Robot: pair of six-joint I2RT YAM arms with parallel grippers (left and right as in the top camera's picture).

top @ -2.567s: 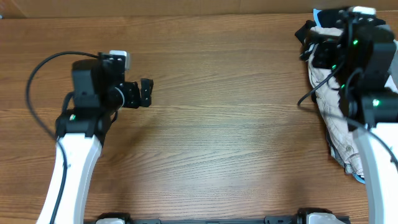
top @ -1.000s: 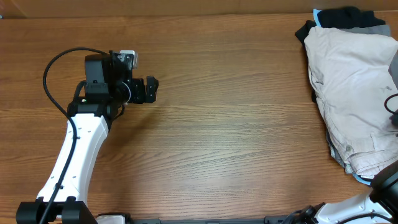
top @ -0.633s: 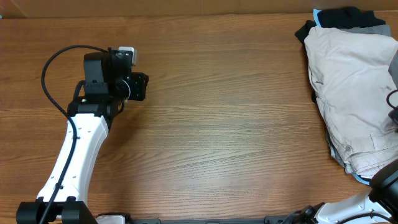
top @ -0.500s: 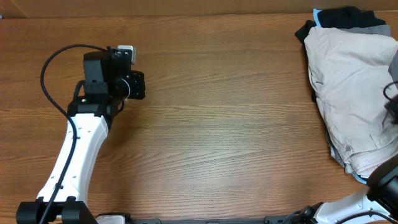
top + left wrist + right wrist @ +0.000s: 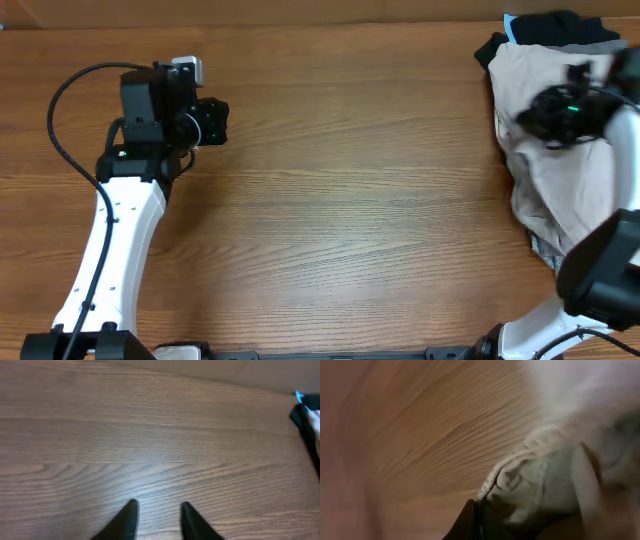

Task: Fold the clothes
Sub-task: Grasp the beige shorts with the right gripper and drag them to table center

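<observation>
The picture is badly smeared. Brown wood grain of the desk (image 5: 420, 435) fills the left and upper middle. Cream shorts (image 5: 535, 480) lie bunched on the right side, a stitched edge curling down from the middle toward the bottom. There the right gripper (image 5: 479, 507) shows two dark fingers pressed together, and it seems to pinch that edge of cloth.

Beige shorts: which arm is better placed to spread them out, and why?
Right: the right gripper is shut on the shorts; the left gripper hovers open over bare table, far off.
</observation>
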